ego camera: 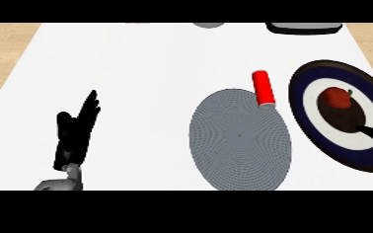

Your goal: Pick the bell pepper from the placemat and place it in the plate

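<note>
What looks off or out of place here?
Only the red can: it lies on its side, its end overlapping the grey placemat's far edge. The bell pepper sits upright-looking on the plate, dark fingers beside it. Left hand rests open.

No legible text, label, brand, number or sign is shown on any object or on the surface in the head view.
</note>
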Robot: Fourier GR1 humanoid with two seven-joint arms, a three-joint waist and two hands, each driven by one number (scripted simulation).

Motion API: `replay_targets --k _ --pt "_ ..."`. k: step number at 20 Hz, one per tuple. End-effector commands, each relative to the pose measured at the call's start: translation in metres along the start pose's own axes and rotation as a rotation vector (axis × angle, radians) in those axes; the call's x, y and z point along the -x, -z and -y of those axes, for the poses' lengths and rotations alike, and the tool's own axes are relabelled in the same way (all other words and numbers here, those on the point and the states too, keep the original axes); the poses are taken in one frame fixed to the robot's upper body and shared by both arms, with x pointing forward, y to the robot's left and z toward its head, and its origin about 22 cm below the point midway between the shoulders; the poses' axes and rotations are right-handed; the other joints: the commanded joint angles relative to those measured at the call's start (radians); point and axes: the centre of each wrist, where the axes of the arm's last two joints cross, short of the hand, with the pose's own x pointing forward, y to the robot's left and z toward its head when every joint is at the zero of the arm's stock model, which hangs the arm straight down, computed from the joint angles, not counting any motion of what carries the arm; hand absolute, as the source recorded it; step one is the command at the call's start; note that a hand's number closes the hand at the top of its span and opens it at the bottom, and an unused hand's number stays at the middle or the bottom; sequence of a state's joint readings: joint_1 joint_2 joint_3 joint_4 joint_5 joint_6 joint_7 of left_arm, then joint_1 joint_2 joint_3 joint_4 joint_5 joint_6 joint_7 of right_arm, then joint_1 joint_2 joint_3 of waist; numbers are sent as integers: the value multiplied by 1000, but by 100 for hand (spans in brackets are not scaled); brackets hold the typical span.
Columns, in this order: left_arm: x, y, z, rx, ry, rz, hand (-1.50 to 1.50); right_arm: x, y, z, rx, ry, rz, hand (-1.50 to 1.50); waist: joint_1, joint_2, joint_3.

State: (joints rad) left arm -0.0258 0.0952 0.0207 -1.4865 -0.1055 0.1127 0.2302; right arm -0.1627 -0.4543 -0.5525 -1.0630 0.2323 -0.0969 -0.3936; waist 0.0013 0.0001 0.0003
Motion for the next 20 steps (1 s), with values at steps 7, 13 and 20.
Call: replay_targets --k 7,13,20 --pt "6 9 7 14 -1 3 0 29 -21 25 40 -55 -40 -150 -4 0 0" --pt "3 2 -5 10 3 8 0 39 4 37 111 -35 -50 -150 3 1 0" --pt "4 -17 23 9 -11 -5 0 56 -16 67 172 -37 -47 -150 2 0 0"
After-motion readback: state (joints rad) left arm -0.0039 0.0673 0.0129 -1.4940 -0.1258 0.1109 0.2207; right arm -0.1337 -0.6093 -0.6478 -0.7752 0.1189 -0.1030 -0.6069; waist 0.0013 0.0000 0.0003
